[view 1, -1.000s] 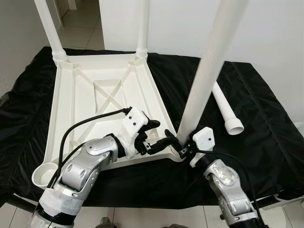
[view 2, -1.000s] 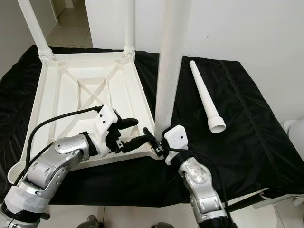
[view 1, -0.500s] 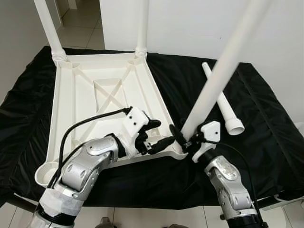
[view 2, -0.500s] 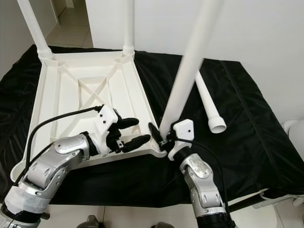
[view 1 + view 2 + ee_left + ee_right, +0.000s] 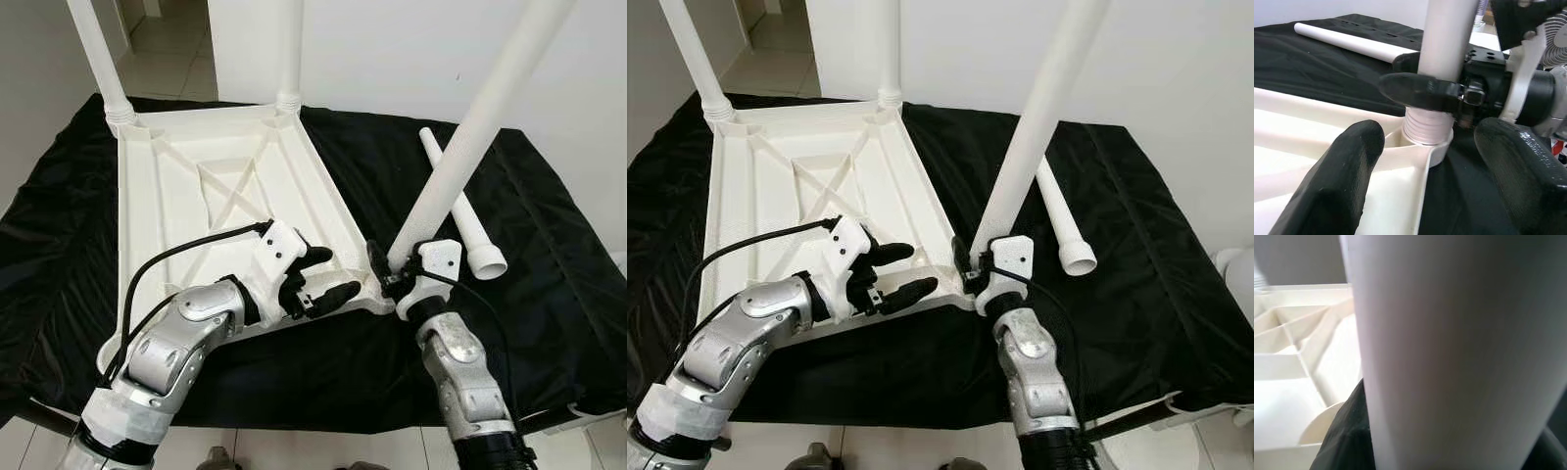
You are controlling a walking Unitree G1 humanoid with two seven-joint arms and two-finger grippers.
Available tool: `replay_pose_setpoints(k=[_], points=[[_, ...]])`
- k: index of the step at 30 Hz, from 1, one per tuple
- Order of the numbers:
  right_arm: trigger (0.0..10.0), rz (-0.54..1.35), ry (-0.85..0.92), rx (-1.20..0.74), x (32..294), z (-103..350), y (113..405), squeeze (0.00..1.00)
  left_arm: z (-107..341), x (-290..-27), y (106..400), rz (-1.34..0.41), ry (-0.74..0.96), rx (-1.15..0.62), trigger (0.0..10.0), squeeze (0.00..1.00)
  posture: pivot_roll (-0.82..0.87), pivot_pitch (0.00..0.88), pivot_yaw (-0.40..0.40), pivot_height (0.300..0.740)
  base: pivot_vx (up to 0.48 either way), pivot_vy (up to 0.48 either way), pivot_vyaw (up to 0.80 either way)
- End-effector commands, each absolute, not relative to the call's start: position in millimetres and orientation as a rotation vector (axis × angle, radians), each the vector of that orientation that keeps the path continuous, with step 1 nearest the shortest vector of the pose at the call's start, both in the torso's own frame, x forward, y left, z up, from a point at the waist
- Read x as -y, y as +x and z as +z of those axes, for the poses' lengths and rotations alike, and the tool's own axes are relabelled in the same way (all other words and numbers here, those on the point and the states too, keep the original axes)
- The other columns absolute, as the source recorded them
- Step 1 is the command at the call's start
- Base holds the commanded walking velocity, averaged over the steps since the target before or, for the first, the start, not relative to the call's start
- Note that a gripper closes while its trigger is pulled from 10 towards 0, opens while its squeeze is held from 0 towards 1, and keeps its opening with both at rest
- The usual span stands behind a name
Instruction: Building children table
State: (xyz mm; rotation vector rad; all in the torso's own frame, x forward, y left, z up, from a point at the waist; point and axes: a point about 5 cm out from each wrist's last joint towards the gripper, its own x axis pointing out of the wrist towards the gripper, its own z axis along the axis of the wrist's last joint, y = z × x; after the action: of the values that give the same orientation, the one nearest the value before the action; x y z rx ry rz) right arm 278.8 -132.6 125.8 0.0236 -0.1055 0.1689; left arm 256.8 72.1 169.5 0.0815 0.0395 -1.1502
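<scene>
White plastic, the upturned tabletop lies on a black cloth; its near-right socket holds a tilted leg, clasped near its base by the right gripper. The left gripper is held open just beside that corner. A loose leg lies partly hidden behind the tilted one, and all the upright legs are cut off above.

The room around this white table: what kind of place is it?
Probably a room in a home: plain white walls, a tiled floor beyond a doorway, and a black cloth spread under the upturned table.
</scene>
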Motion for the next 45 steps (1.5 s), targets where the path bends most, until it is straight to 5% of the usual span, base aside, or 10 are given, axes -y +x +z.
replay_pose_setpoints(k=[1, 27, 28, 29, 30, 36, 37, 38, 39, 45], points=[[10.0, 0.118, -0.002, -0.007, 139, 103, 277, 0.00, 170, -69, 254, -1.185, 0.081, -0.035, 10.0, 0.00, 0.05, 0.041, -0.046, 0.740, 0.000, 0.000, 0.00], [10.0, -0.174, 0.095, -0.014, 130, 105, 302, 0.00, 170, -64, 252, -1.181, 0.071, -0.018, 10.0, 0.00, 0.06, 0.029, -0.064, 0.740, 0.000, 0.000, 0.00], [10.0, -0.170, 0.090, -0.002, 131, 106, 302, 0.34, 170, -64, 252, -1.181, 0.068, -0.018, 10.0, 0.00, 0.06, 0.027, -0.065, 0.740, 0.000, 0.000, 0.00], [10.0, -0.170, 0.090, -0.002, 131, 106, 302, 0.34, 170, -64, 252, -1.181, 0.068, -0.018, 10.0, 0.00, 0.06, 0.027, -0.065, 0.740, 0.000, 0.000, 0.00], [10.0, -0.159, 0.090, 0.012, 132, 108, 302, 1.00, 170, -64, 252, -1.181, 0.068, -0.018, 10.0, 0.00, 0.06, 0.025, -0.067, 0.740, 0.000, 0.000, 0.00], [10.0, -0.116, 0.058, 0.089, 138, 117, 300, 1.00, 170, -64, 252, -1.179, 0.065, -0.017, 10.0, 0.00, 0.06, 0.020, -0.069, 0.740, 0.000, 0.000, 0.00], [10.0, -0.094, 0.046, 0.115, 141, 121, 299, 0.90, 170, -63, 252, -1.180, 0.065, -0.017, 10.0, 0.00, 0.05, 0.018, -0.069, 0.740, 0.000, 0.000, 0.00], [10.0, -0.071, 0.018, 0.139, 144, 124, 298, 0.11, 170, -63, 252, -1.180, 0.064, -0.017, 10.0, 0.00, 0.05, 0.017, -0.069, 0.740, 0.000, 0.000, 0.00], [10.0, -0.044, 0.010, 0.156, 147, 126, 297, 0.00, 169, -63, 252, -1.181, 0.064, -0.017, 10.0, 0.00, 0.05, 0.015, -0.068, 0.740, 0.000, 0.000, 0.00], [10.0, 0.052, -0.012, 0.181, 158, 129, 295, 0.00, 169, -62, 252, -1.183, 0.065, -0.016, 10.0, 0.00, 0.05, 0.010, -0.066, 0.740, 0.000, 0.000, 0.00]])
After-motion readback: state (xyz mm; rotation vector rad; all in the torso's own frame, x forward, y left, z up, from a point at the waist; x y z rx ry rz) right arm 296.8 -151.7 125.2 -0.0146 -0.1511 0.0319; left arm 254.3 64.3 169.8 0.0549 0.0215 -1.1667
